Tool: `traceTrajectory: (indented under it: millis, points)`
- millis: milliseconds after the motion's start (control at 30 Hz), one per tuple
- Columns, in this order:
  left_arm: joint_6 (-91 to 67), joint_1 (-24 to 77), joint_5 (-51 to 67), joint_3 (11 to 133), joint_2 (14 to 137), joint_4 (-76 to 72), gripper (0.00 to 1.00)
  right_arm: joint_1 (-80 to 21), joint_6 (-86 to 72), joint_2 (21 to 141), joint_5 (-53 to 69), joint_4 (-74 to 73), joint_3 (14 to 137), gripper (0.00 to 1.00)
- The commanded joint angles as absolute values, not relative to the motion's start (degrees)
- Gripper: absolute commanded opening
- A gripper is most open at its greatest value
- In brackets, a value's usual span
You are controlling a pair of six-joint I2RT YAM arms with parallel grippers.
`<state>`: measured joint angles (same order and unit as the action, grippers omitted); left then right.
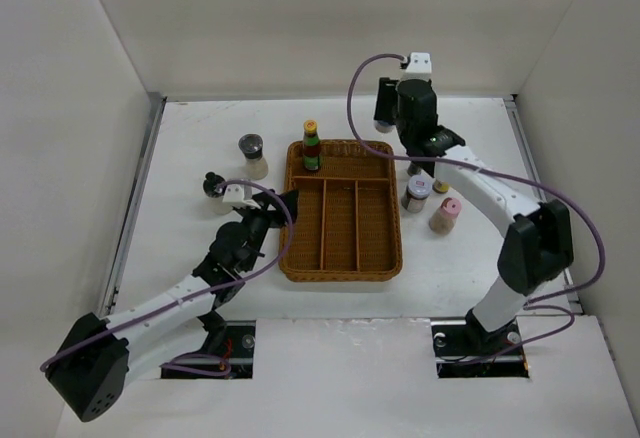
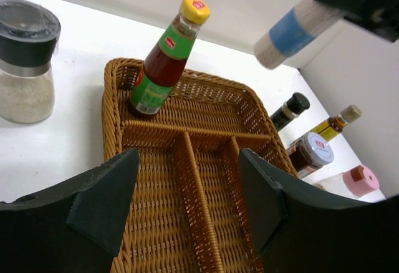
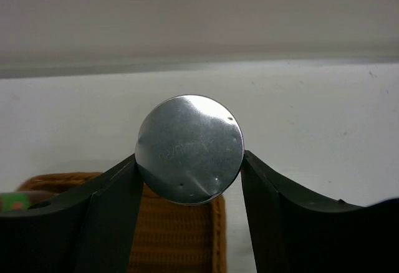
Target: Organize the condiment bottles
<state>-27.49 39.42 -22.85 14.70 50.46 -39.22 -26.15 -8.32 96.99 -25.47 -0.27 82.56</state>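
Observation:
The green bottle with the orange-yellow cap (image 1: 311, 146) stands in the back-left compartment of the wicker tray (image 1: 340, 258); it also shows in the left wrist view (image 2: 163, 61). My right gripper (image 1: 384, 116) is shut on a white canister with a blue band (image 2: 296, 31) and a silver end (image 3: 189, 149), held above the tray's back right corner. My left gripper (image 2: 187, 204) is open and empty at the tray's left edge. A dark-lidded shaker (image 1: 252, 156) and a smaller one (image 1: 213, 186) stand left of the tray.
Right of the tray stand a grey-lidded jar (image 2: 310, 153), a pink-capped bottle (image 2: 360, 181), a yellow bottle (image 2: 336, 122) and a small dark bottle (image 2: 290, 111). White walls close in the table on three sides. The tray's long front compartments (image 2: 206, 210) hold nothing.

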Motion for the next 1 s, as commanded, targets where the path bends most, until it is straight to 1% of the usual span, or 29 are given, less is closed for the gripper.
traceTrajectory:
  millis: [0,167,433,600,767,833,900,967]
  points:
    - [-28.04,38.89,-23.90,14.06,48.26,-42.10,0.64,-30.09,-7.64,91.85,-25.84,10.37,81.57,0.46]
    - [-28.21,38.45,-25.13,13.54,46.41,-41.14,0.64,-34.66,-8.52,93.77,-25.05,10.81,80.77,0.46]
    - [-28.39,37.22,-25.75,13.10,44.74,-40.08,0.64,-37.39,-11.51,98.34,-24.00,11.07,79.02,0.46]
    - [-28.65,37.31,-25.66,13.18,45.61,-40.16,0.64,-38.19,-13.45,102.12,-22.85,14.40,76.03,0.47]
    - [-28.74,37.48,-25.58,13.36,46.14,-40.25,0.64,-38.63,-14.24,104.06,-23.64,17.14,74.53,0.51]
    - [-28.74,37.48,-25.58,13.36,46.23,-40.25,0.64,-38.71,-14.68,104.59,-23.73,17.49,74.44,0.54]
    - [-28.83,37.48,-25.49,13.36,46.23,-40.17,0.64,-38.80,-14.68,105.03,-23.73,17.05,74.79,0.62]
    - [-28.83,37.48,-25.49,13.27,46.32,-40.25,0.64,-38.80,-14.76,104.86,-24.08,16.70,74.62,0.79]
